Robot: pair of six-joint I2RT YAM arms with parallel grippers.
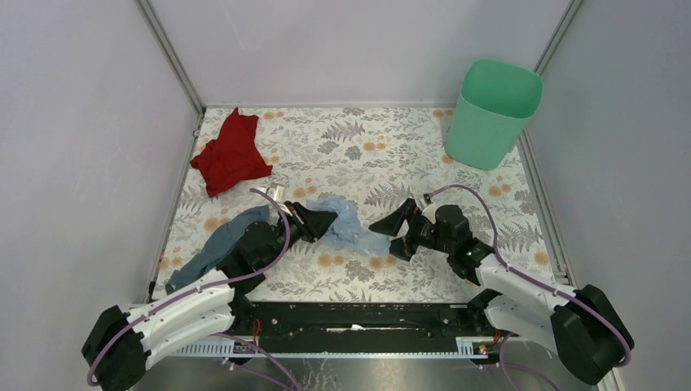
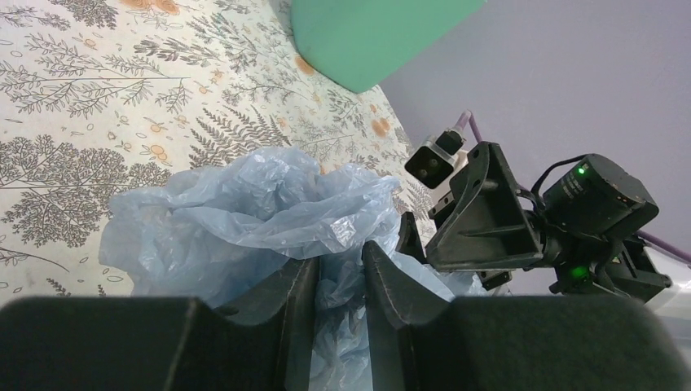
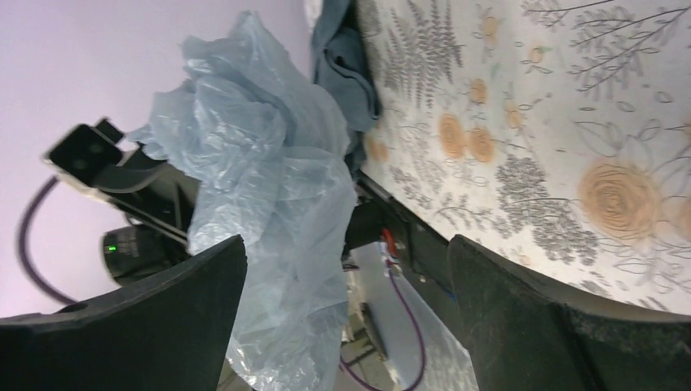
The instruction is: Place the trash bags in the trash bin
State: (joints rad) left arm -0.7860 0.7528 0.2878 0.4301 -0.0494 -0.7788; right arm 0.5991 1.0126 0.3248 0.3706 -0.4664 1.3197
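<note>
The trash bag [image 1: 349,225] is a crumpled pale-blue film held up above mid-table between my two grippers. My left gripper [image 1: 327,221] is shut on its left edge; in the left wrist view the film [image 2: 244,212] is pinched between the fingers of this gripper [image 2: 341,262]. My right gripper [image 1: 389,238] stands wide open just right of the bag. In the right wrist view the film [image 3: 261,163] hangs between the fingers of the open gripper [image 3: 346,252], not gripped. The mint-green trash bin [image 1: 493,114] stands upright at the far right corner, also seen in the left wrist view [image 2: 375,37].
A grey-blue cloth [image 1: 213,246] lies under and left of the left arm, also visible in the right wrist view [image 3: 346,69]. A red cloth [image 1: 232,155] lies at the far left. Walls close the table on three sides.
</note>
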